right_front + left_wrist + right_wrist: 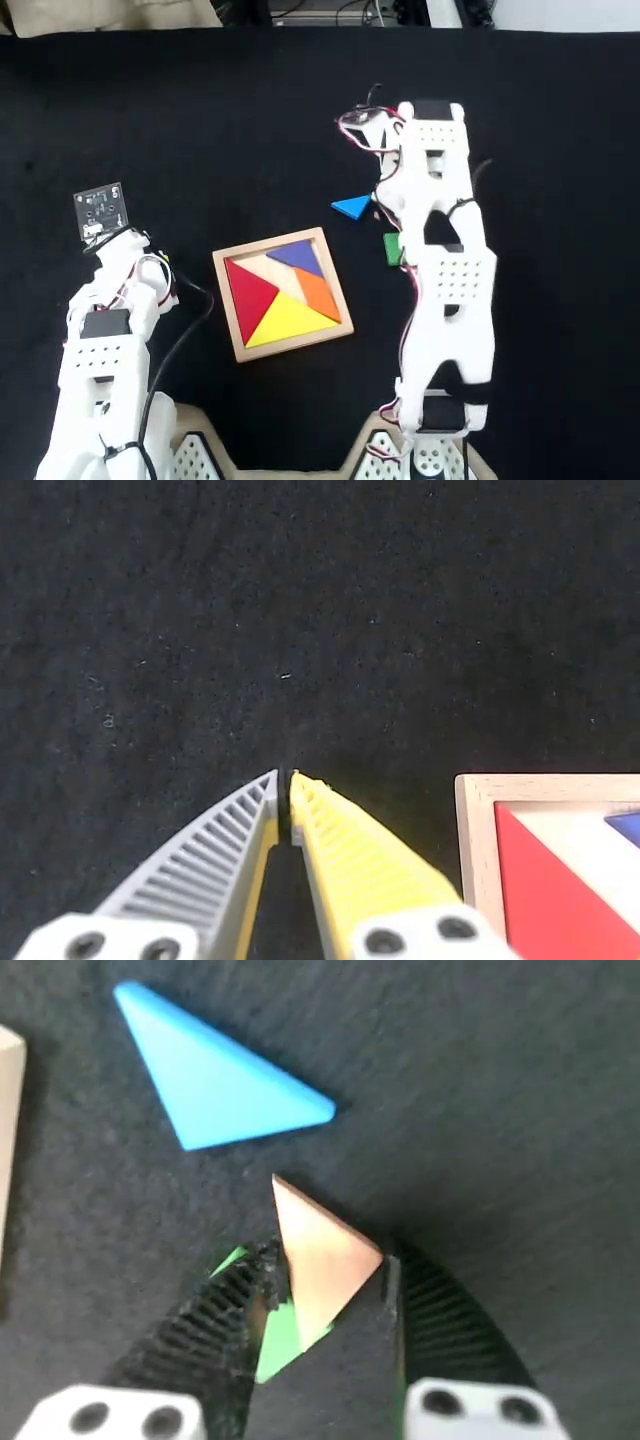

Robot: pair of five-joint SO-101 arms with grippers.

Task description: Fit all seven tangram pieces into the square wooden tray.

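Observation:
The square wooden tray [228,300] lies mid-table and holds red [248,288], yellow [287,320], orange [318,292] and purple [298,256] pieces, with bare wood showing near its far left corner. A blue triangle [351,206] and a green piece [392,248] lie on the cloth to its right, under my right arm [440,260]. My right gripper [325,1260] is closing on a small tan-pink triangle [320,1250], just above the green piece [280,1345] and short of the blue triangle [215,1080]. My left gripper [288,778] is shut and empty over the cloth, left of the tray [475,830].
Black cloth covers the table [200,130]. The left arm [110,300] stands at the near left, with its cable trailing toward the tray. Wires hang at the right arm's far end [365,125]. A tray edge [8,1110] shows beside the right gripper.

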